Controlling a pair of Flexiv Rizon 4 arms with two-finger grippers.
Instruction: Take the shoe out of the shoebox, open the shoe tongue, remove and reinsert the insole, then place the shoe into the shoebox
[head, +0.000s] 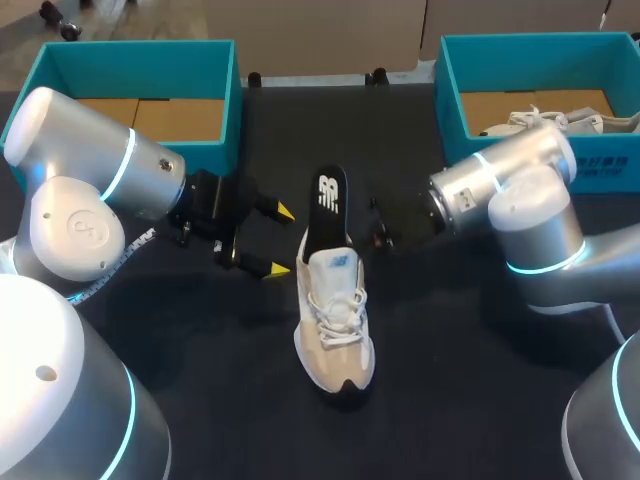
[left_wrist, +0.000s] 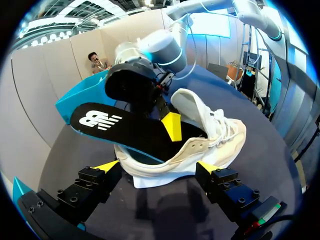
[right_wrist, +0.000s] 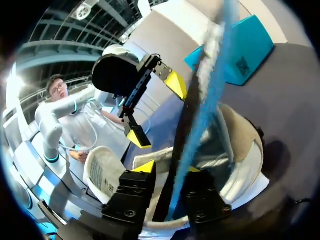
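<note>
**Two pincers, one insole hanging half out: what I'd worry about**

So the shoe sits upright on its sole in the middle of the table, toe toward the robot. The black insole pokes out of the heel opening and points at the far edge. The right pincer is slightly open around the insole's edge, with one yellow tip on top of it. The left pincer is spread apart and holds nothing, parked just beside the heel end. From its own wrist view the shoe sits ahead of the tips, and I can't tell if they touch it.

My guess at the risks:
- Nothing pins the shoe down, so any push or pull on the insole could drag or tip the whole shoe.
- The fingers are only loosely around the edge, so the insole could slip out or twist.
- Pushed back in at an angle, the insole could buckle at the collar instead of sliding flat.

Around it, there's a teal shoebox at the far left that looks empty. Another teal box at the far right has a second white shoe in it. Each arm's bulk sits between the shoe and the box on its side, so that's what's in the way.
</note>
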